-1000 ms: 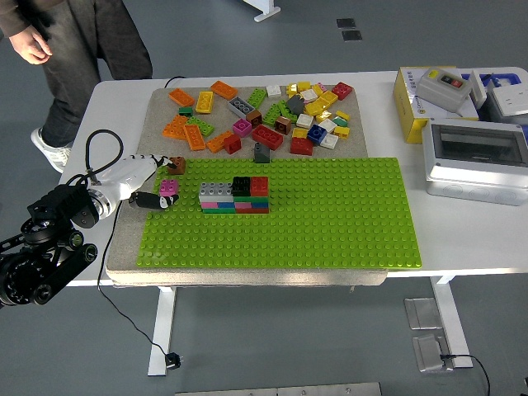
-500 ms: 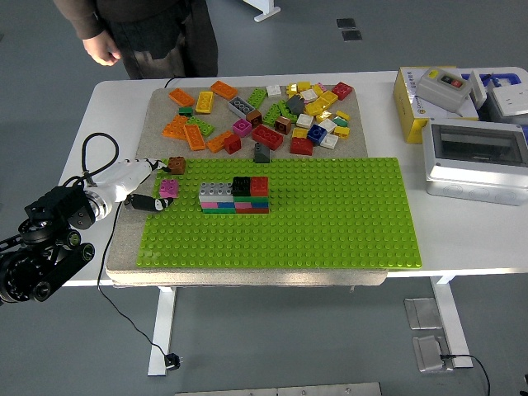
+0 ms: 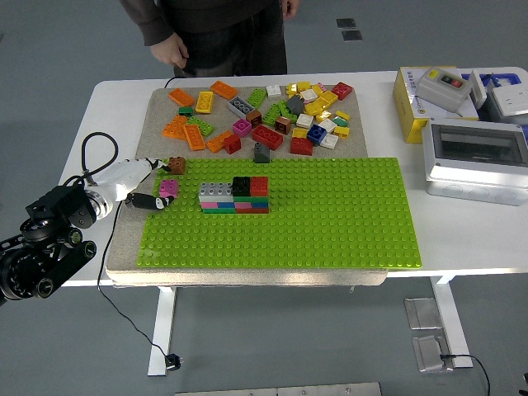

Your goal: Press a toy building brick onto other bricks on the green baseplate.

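Note:
The green baseplate (image 3: pixel 330 214) lies on a beige mat. A low stack of bricks (image 3: pixel 234 196) stands on its left part: grey, black and red tops over pink, blue and green layers. My left hand (image 3: pixel 144 186) is at the plate's left edge, its white fingers (image 3: pixel 132 172) stretched out and relaxed, holding nothing. A pink brick (image 3: pixel 168 189) lies right beside the fingertips and a brown brick (image 3: pixel 176 165) sits just above them. Many loose bricks (image 3: pixel 272 115) are heaped on the mat behind the plate. The right arm is out of view.
A person stands at the far side, one hand (image 3: pixel 168 51) hanging near the table's edge. At the right are a grey-white electrical box (image 3: pixel 475 161) and a yellow box (image 3: pixel 437 99) with devices. A black cable (image 3: pixel 95 148) loops by my left arm.
The person has walked rightward along the far side, from the top left to top centre. My left hand has drawn back slightly to the left and stayed near the pink brick.

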Motion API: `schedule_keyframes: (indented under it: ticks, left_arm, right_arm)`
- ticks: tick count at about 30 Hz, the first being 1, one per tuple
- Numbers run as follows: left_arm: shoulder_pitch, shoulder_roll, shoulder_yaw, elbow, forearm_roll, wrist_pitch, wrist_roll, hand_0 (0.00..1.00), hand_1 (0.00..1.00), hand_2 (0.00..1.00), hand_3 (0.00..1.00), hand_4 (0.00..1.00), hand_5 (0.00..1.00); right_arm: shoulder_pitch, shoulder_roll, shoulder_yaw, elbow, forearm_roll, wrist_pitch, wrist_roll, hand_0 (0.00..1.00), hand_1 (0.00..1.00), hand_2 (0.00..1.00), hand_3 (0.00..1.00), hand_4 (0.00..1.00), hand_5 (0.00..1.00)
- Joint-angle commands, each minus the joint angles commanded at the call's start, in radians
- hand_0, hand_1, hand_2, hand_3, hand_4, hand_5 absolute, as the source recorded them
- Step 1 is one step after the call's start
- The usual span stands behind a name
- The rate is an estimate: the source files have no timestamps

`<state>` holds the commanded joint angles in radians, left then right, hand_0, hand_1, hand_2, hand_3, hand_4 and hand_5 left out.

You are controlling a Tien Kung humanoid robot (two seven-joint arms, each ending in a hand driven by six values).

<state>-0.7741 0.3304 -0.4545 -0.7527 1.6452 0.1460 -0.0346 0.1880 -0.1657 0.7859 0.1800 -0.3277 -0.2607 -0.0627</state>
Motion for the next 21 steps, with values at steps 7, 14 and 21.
schedule_keyframes:
  ticks: [7,14,21]
  left_arm:
    - [0.002,-0.001,0.008,0.011,-0.018,0.002,-0.006,0.998,0.960,0.968,0.741,0.676,0.370]
    - [0.003,-0.006,0.013,0.016,-0.029,0.004,-0.011,0.998,0.959,0.968,0.706,0.676,0.374]
    - [0.002,-0.010,0.021,0.018,-0.033,0.007,-0.012,0.998,0.959,0.968,0.708,0.667,0.366]
  right_arm:
    - [0.000,0.001,0.000,0.000,0.000,0.000,-0.001,0.703,0.698,0.700,0.706,0.389,0.803]
    - [0.000,0.002,0.003,0.000,-0.006,0.002,-0.003,0.703,0.699,0.705,0.706,0.390,0.803]
    - [-0.001,0.002,0.005,0.000,-0.007,0.002,-0.003,0.703,0.698,0.705,0.706,0.391,0.806]
